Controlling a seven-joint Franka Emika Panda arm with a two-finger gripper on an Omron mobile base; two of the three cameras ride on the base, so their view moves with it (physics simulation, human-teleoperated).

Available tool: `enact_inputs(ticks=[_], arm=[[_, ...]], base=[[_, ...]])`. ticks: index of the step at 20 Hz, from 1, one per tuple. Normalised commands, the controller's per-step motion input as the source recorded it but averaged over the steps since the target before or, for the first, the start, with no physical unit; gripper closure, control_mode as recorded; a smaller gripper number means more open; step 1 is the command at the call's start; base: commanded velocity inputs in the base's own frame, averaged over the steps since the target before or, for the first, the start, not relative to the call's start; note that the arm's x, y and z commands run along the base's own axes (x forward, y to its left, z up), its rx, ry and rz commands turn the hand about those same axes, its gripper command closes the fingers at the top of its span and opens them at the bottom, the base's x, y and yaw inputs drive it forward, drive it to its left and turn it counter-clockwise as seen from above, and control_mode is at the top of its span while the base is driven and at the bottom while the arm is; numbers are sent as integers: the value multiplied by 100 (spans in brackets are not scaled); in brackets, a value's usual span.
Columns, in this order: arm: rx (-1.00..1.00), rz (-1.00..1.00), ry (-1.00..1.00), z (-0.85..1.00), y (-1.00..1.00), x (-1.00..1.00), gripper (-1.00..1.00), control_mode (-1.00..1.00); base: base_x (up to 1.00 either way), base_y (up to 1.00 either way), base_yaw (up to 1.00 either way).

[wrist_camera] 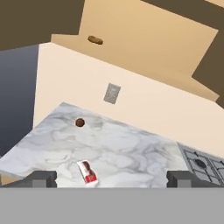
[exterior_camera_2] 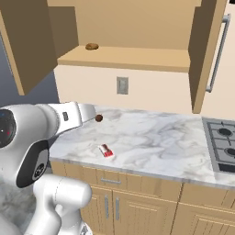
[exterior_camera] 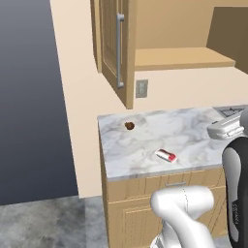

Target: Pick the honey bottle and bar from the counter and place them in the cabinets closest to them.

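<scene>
The gripper (wrist_camera: 109, 177) sits closest to the hand camera, its two dark fingertips (wrist_camera: 41, 178) set wide apart at the bottom of the view with nothing between them. Just beyond them the bar (wrist_camera: 87, 172), a red-and-white packet, lies flat on the marble counter (wrist_camera: 131, 148), near the front edge; any print on its wrapper is too small to read. Farther back on the counter, near the wall, sits a small brown lump (wrist_camera: 79, 123), well apart from the bar. A grey wall socket (wrist_camera: 112, 93) is fixed to the wall above the counter. Overhead, the cabinet (exterior_camera_2: 128, 57) stands open, its door (exterior_camera: 114, 46) with a long silver handle (exterior_camera: 119, 51) swung out, and a brownish thing (exterior_camera_2: 92, 46) rests on its shelf. A stove (exterior_camera_2: 222, 142) adjoins the counter at the right.
</scene>
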Motion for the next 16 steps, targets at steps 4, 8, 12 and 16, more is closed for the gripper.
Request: enact_inputs(ticks=[4,8,12,16], arm=[[0,0,2,-16,10,16,-100,-100],[0,2,0,-26,19,30,-100,-100],[0,4,1,-29,7,23,-100,-100],[0,5,2,-39,4,26,-100,-100]], base=[[0,0,0],[0,0,0],[0,0,0],[0,0,0]])
